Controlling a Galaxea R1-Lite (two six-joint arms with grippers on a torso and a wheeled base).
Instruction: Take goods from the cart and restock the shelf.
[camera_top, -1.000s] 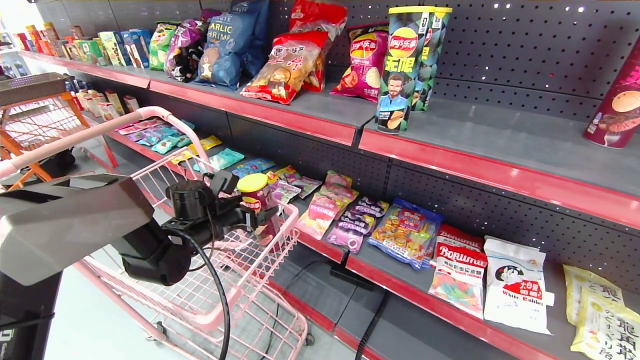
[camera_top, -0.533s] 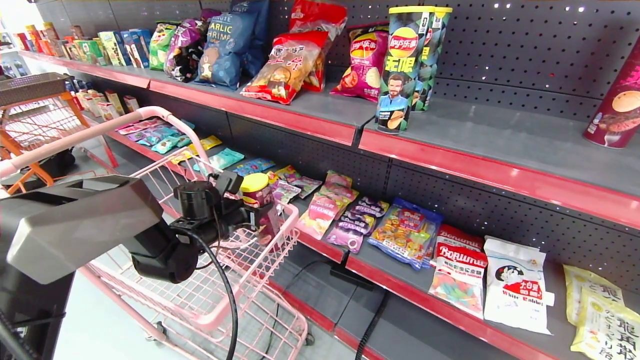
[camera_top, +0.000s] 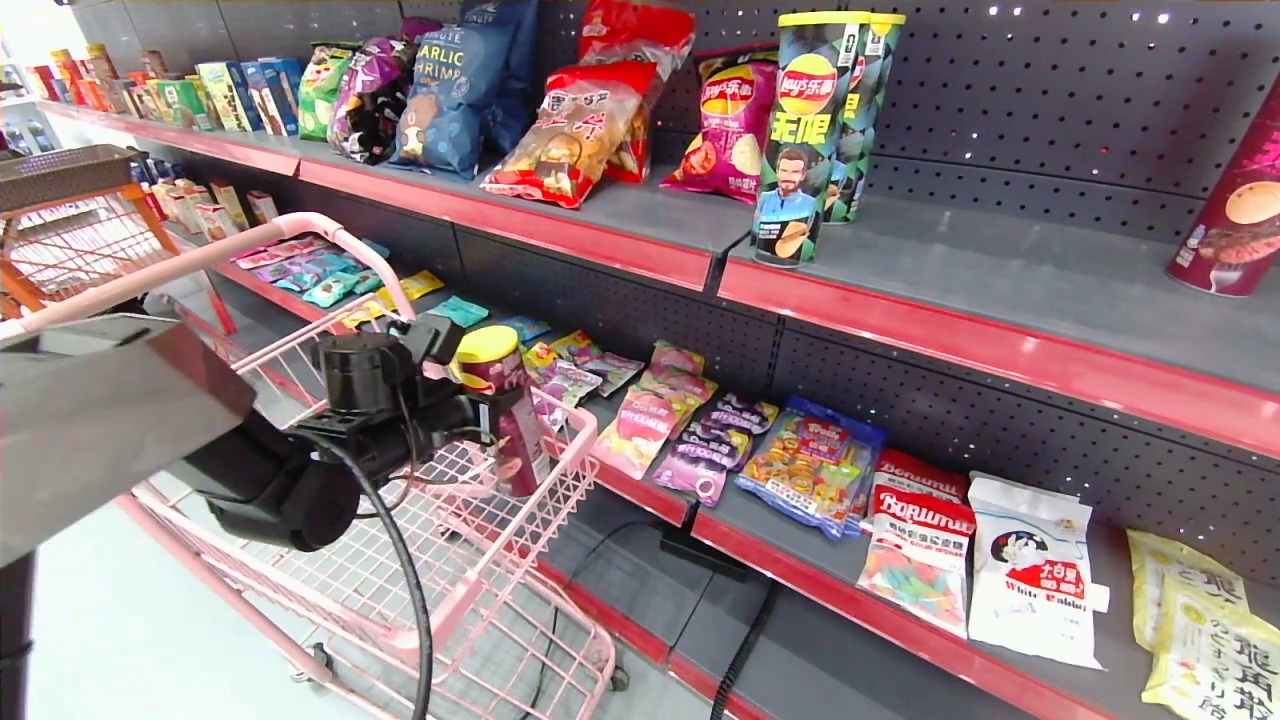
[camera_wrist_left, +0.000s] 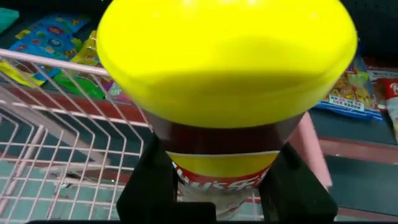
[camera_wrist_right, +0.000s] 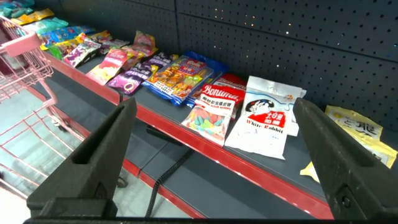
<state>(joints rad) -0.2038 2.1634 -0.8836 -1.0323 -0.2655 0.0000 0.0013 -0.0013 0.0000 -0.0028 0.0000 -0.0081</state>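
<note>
The chip can (camera_top: 503, 410) (camera_wrist_left: 227, 62) is standing nearly straight up, leaning just a bit. It is wearing a round yellow lid on top & showing a dark red body w/ a yellow band. The left tool (camera_top: 487, 415) is squeezing it from both sides just under the lid & holding it up over the cart's basket, near the corner closest to the shelf. The pink wire cart (camera_top: 575, 455) is sitting right beside the shelf (camera_top: 1000, 265), which is showing gray boards w/ red front edges & a dark back wall full of little holes.
</note>
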